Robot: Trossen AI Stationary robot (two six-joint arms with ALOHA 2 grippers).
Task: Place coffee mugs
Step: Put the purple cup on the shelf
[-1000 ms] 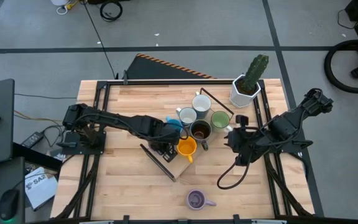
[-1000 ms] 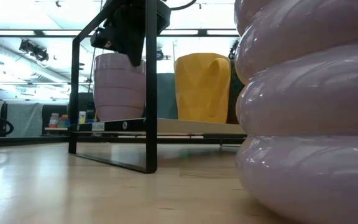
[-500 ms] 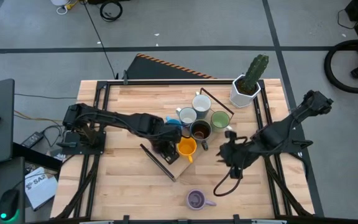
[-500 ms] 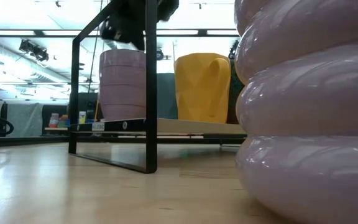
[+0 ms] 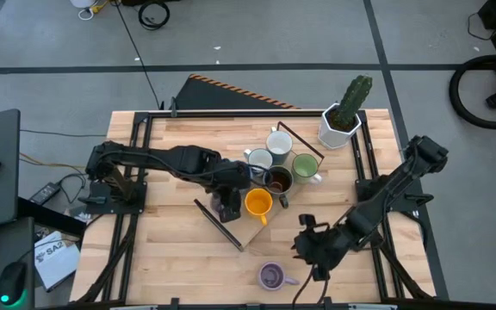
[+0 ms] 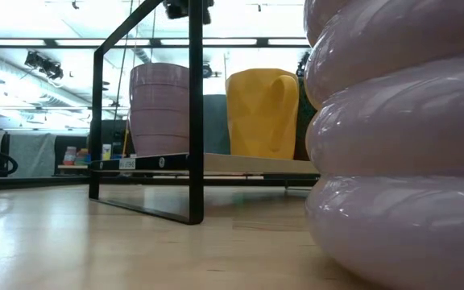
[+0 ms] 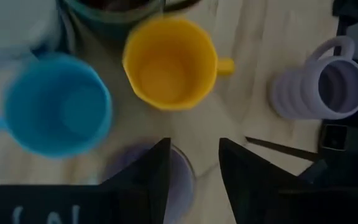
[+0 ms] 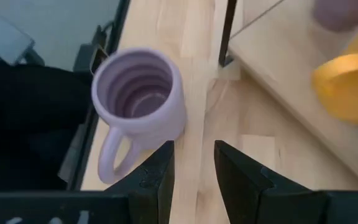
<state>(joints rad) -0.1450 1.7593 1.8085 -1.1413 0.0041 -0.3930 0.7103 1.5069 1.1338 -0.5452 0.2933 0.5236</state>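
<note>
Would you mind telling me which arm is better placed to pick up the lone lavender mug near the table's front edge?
The right. Its gripper hangs open just beside that lavender mug, which is left of centre in its wrist view. The left gripper sits over the mug cluster, beside the orange mug.

robot lab or workshop — grey taped floor [image 5: 58, 86], loose cables [image 5: 153, 14], wooden bench [image 5: 170, 250] on metal frame

A lavender mug [image 8: 139, 98] stands upright on the wooden table [image 8: 191, 162] (handle toward the camera), just beyond the right gripper [image 8: 194, 163], whose fingers are parted.
</note>
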